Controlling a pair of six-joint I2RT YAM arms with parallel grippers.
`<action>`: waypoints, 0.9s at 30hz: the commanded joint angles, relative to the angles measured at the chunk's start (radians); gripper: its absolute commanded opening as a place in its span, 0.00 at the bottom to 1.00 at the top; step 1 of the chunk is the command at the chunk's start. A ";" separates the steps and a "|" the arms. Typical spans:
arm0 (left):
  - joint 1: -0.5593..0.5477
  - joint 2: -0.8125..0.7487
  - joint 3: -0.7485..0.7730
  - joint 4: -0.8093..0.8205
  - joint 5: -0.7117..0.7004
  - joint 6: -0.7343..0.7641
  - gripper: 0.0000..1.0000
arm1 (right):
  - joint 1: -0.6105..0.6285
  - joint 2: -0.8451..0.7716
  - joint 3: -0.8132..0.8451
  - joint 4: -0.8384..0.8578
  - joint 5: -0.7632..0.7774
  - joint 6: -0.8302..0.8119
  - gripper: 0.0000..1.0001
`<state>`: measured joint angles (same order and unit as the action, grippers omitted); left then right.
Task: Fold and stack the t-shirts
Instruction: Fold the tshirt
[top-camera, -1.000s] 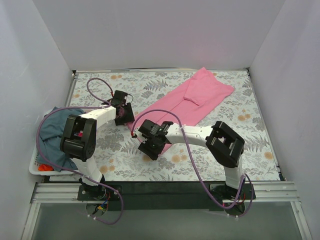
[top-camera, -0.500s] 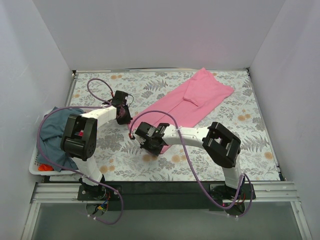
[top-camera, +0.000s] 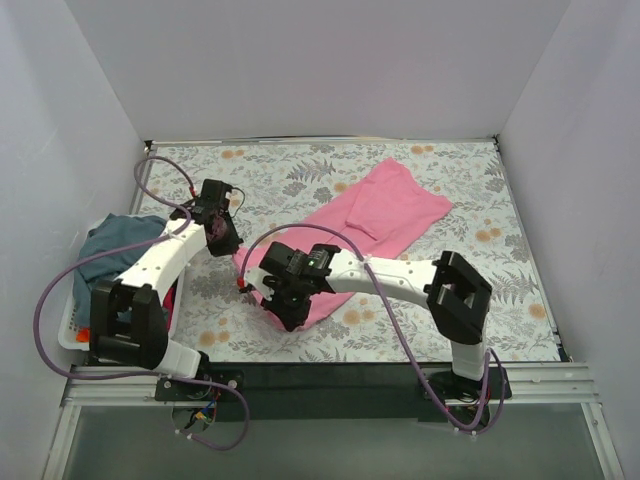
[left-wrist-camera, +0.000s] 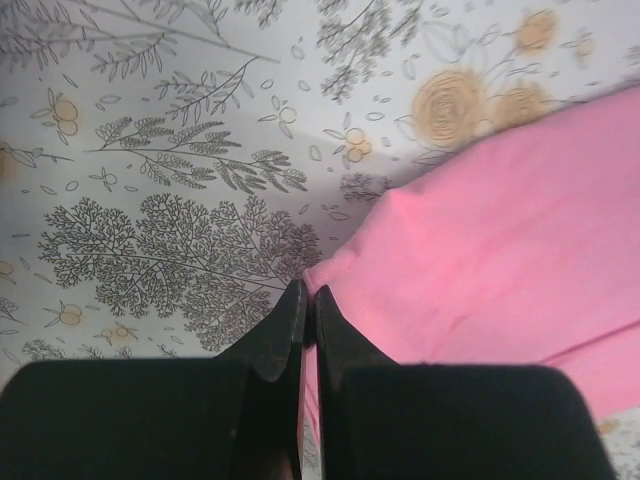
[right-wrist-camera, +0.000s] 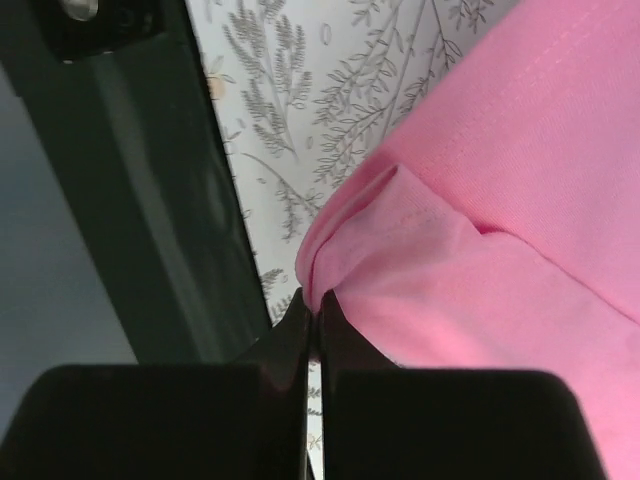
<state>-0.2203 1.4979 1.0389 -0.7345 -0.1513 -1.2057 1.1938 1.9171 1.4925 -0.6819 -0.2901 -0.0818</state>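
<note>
A bright pink t-shirt (top-camera: 385, 210) lies slantwise across the flowered table, from the back right to the near middle. My left gripper (top-camera: 232, 250) is shut on the shirt's left near corner; in the left wrist view the pink t-shirt (left-wrist-camera: 480, 250) edge is pinched between the closed left gripper (left-wrist-camera: 308, 295) jaws. My right gripper (top-camera: 285, 310) is shut on the shirt's near edge; the right wrist view shows a bunched fold of pink t-shirt (right-wrist-camera: 500, 200) caught at the right gripper (right-wrist-camera: 312, 305) tips. A slate blue-grey t-shirt (top-camera: 110, 250) and a bit of red cloth (top-camera: 88, 335) sit in the basket.
A white laundry basket (top-camera: 72, 325) stands on the table's left side. The table's dark front rail (right-wrist-camera: 150, 200) runs close to my right gripper. White walls enclose the table on the left, back and right.
Both grippers have shut on the pink t-shirt's near end. Both arms have moved left and toward the near edge, dragging the shirt that way.
</note>
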 joint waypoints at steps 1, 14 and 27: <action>0.001 -0.070 0.084 -0.055 -0.031 -0.014 0.00 | -0.005 -0.104 0.014 -0.048 -0.040 0.010 0.01; -0.089 0.410 0.573 0.030 0.262 -0.011 0.00 | -0.359 -0.216 -0.169 -0.051 0.314 -0.003 0.01; -0.154 0.677 0.849 0.145 0.374 0.054 0.00 | -0.438 -0.239 -0.232 -0.050 0.453 0.024 0.01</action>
<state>-0.3649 2.1895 1.8320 -0.6617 0.1814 -1.1927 0.7677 1.7206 1.2709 -0.7006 0.0998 -0.0765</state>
